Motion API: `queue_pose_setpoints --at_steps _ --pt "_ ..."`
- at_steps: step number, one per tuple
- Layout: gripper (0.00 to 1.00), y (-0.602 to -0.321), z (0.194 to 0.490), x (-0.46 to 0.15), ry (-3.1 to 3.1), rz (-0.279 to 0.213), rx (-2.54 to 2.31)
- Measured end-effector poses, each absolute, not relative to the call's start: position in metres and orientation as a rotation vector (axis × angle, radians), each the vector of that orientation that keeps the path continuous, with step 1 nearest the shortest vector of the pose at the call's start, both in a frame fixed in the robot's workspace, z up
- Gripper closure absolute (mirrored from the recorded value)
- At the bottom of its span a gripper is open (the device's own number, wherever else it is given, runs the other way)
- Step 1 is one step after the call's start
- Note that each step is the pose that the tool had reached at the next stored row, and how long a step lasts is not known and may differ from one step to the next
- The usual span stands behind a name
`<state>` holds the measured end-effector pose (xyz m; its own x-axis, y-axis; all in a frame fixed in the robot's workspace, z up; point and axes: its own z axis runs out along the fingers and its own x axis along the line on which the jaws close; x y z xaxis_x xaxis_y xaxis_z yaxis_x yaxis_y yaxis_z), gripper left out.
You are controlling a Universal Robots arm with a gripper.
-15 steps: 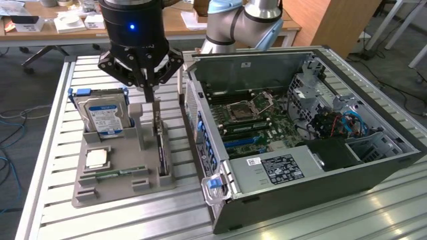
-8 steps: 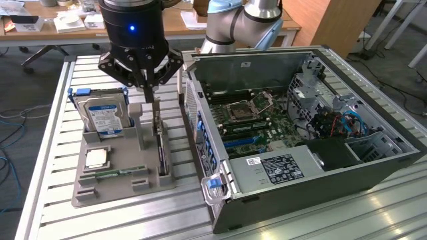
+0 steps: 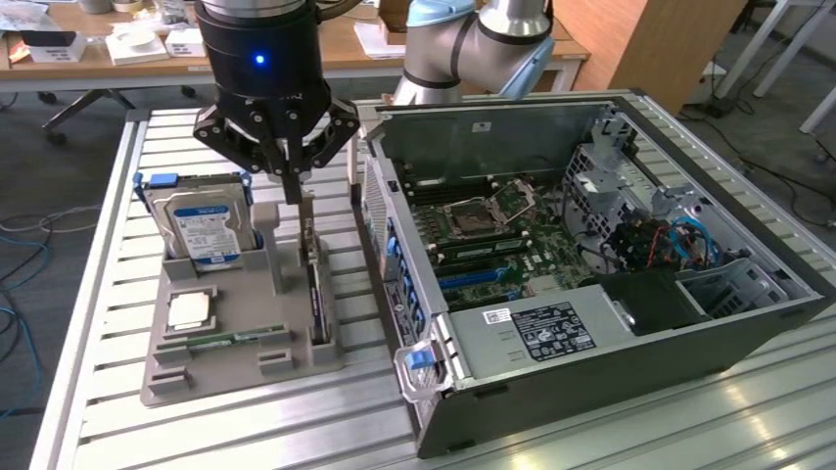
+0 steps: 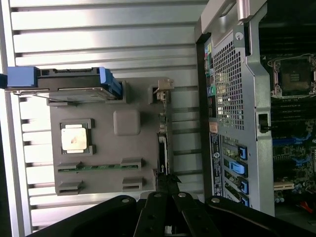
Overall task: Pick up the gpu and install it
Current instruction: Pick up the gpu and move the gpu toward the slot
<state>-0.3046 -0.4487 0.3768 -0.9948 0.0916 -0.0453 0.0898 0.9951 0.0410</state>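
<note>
Starting with the work surface, note that you are dealing with a slatted aluminium table [image 3: 92,343] [image 4: 98,34] whose long grooves run under everything on it. Behind it you can see a wooden desk [image 3: 352,54] strewn with small boxes and papers, a wooden cabinet [image 3: 653,49] towards the exterior view's right, and grey flooring with loose cables [image 3: 26,230] trailing at the exterior view's left. On the table lies a grey holder tray [image 3: 222,377] [image 4: 143,143], and just beside it, on the exterior view's right, an open computer case [image 3: 627,362] [image 4: 232,98] with its motherboard [image 3: 496,235] exposed. In the tray you find a hard drive [image 3: 207,225] [image 4: 74,81] standing upright in a blue bracket, a processor chip [image 3: 191,311] [image 4: 75,137] lying flat, and a green memory stick [image 3: 235,340] [image 4: 89,167] in a slot near the front edge. Locate the gpu [image 3: 316,294] [image 4: 163,153] standing on its edge in the tray's slot on the side nearest the case. The gripper [image 3: 298,191] [image 4: 166,183] hangs directly over it, a blue light lit on its black body, and its fingers are closed on nothing above the top edge of the card at one end, with the card seated in its slot. The robot arm [image 3: 471,39] rises behind the case.
</note>
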Motion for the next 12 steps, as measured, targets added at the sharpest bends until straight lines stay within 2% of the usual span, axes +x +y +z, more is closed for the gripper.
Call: queue_pose_setpoints --at_steps 10,12 --pt "0.89 -0.4487 0.3768 -0.3046 3.091 0.060 0.141" --pt "0.77 -0.4487 0.3767 -0.3046 3.091 0.060 0.141"
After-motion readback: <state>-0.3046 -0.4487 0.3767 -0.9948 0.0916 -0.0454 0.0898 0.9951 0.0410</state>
